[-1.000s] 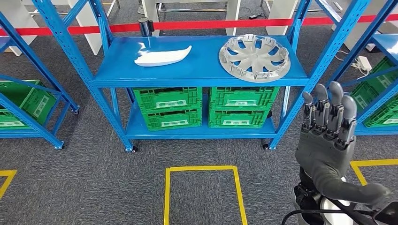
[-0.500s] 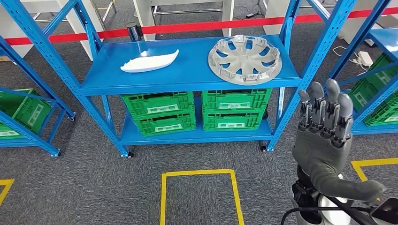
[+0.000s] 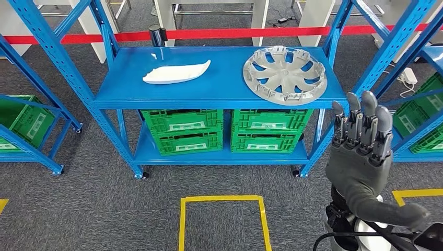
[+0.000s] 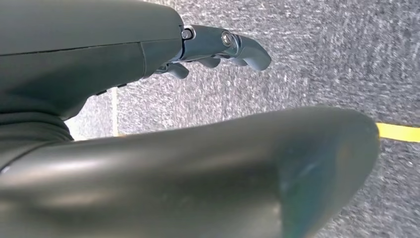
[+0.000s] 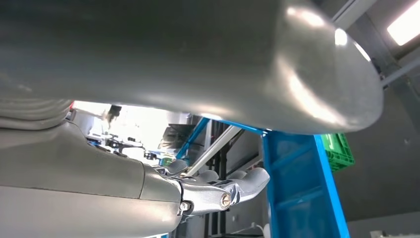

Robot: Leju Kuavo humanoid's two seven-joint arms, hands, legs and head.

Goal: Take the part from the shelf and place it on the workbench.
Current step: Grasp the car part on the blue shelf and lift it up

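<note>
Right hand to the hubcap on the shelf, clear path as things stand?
Probably yes. The right hand is raised, holding nothing, well short of and to the right of the hubcap, which lies uncovered on the shelf; only the blue upright stands close.

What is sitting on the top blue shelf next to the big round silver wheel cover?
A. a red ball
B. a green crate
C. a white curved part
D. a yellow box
C: on the top blue shelf, a white curved part lies apart from the silver wheel cover; the green crates sit on the shelf below.
</note>
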